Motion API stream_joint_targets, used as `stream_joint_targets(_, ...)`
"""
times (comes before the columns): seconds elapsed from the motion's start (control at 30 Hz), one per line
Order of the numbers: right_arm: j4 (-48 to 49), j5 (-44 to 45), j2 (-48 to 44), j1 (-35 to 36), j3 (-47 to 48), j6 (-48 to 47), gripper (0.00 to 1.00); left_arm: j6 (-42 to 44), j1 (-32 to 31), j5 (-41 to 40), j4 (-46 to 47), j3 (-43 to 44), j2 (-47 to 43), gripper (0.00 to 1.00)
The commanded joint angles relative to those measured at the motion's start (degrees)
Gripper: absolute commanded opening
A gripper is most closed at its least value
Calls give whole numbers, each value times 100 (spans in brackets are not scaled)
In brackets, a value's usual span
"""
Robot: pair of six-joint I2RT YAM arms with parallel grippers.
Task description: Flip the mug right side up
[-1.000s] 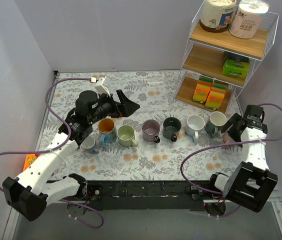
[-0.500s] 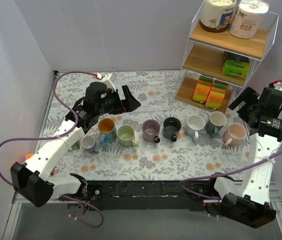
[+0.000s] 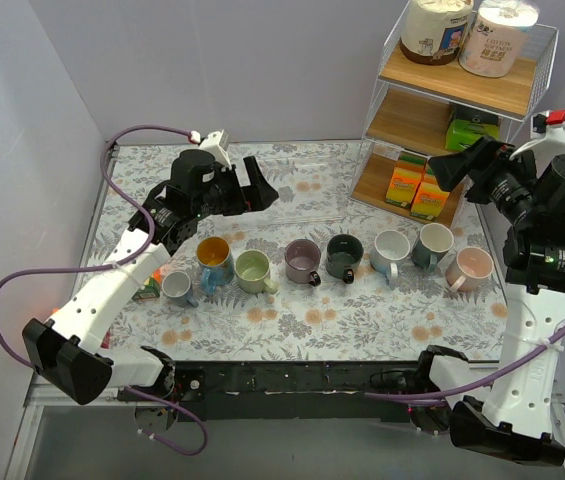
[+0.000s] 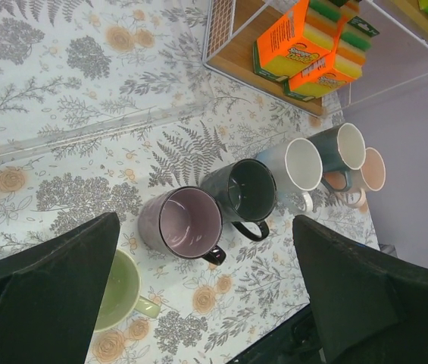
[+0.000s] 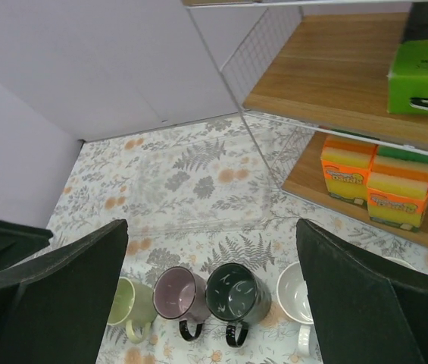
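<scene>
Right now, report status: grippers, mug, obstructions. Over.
Left gripper and right gripper open, empty, raised clear. Pink mug upright at right end of the mug row; every mug mouth up. Nothing in the way.

Left wrist view: fingers (image 4: 39, 296) of left gripper (image 4: 206, 220) dark, blurred, cut by bottom edge. Green mug (image 4: 119, 292) half hidden behind one jaw. Pink mug (image 4: 375, 168) beyond other jaw, small, partly behind teal mug (image 4: 342, 148). Sponge packs (image 4: 297, 38) beyond jaws, cut by top edge.
Right wrist view: fingers (image 5: 373, 303) of right gripper (image 5: 212, 221) blurred, cut off below. White mug (image 5: 291, 297) partly behind one jaw. Green box (image 5: 426, 68) beyond jaws, cut by right edge.
</scene>
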Motion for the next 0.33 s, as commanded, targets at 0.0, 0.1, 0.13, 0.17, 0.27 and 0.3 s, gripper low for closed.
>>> stream_joint_targets(0.0,605,-611,-14,179,96,-242,99,147,0,-218,-162,326,-142,98)
stream_joint_targets(0.1,728,-577,-75,206,-106,-137,99,164,0,-183,-135,344,-160,98)
stream_joint_targets(0.13,798,-472,-154,206,-254,-101,99,164,0,-183,-126,301,-178,98)
stream_joint_targets(0.17,860,-410,-198,206,-308,-75,99,199,-9,-157,-83,265,-186,98)
stream_joint_targets(0.27,957,-216,-269,197,-414,-48,99,217,0,-191,-118,230,-178,98)
stream_joint_targets(0.3,931,-216,-252,197,-414,-40,99,217,-9,-235,-118,221,-186,98)
